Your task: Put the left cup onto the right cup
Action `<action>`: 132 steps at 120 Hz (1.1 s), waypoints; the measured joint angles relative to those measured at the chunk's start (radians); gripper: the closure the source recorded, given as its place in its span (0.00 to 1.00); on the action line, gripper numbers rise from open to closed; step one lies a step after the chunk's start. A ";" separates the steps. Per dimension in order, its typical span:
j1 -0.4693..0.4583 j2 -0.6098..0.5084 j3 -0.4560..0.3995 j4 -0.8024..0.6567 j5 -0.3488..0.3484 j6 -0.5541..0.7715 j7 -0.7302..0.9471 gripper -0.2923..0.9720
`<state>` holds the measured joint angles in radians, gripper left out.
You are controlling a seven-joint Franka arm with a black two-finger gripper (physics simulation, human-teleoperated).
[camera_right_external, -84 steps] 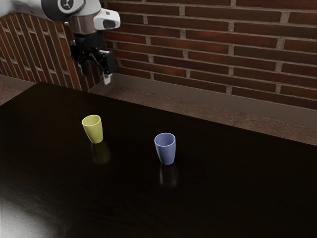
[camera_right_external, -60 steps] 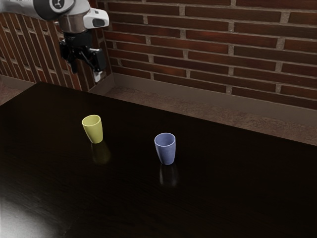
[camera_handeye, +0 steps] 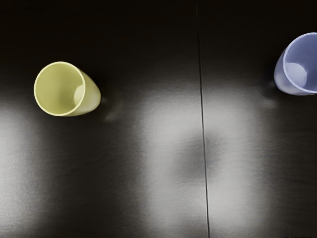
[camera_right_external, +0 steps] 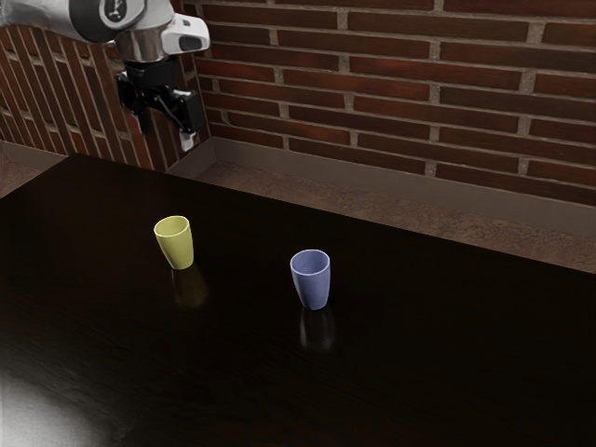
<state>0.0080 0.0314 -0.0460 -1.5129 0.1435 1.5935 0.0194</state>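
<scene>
Your tool (camera_right_external: 166,119) has slid toward the exterior view's left, high above the far edge of the desk (camera_right_external: 438,363), fingers spread and empty. Neither cup has moved: the yellow cup (camera_right_external: 174,242) stands upright, well apart from the blue cup (camera_right_external: 310,277).

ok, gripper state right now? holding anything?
Gripper: open, holding nothing, up by the brick wall, well above the yellow cup.

yellow cup (camera_right_external: 174,241), blue cup (camera_right_external: 310,277), black table (camera_right_external: 419,372)
</scene>
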 joint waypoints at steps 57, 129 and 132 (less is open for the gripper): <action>0.004 0.090 0.023 0.009 -0.002 0.044 0.028 0.23; 0.004 0.201 0.070 0.008 -0.009 0.142 0.091 0.23; 0.005 0.207 0.073 0.008 -0.010 0.147 0.095 0.23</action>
<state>0.0128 0.2380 0.0271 -1.5046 0.1336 1.7406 0.1142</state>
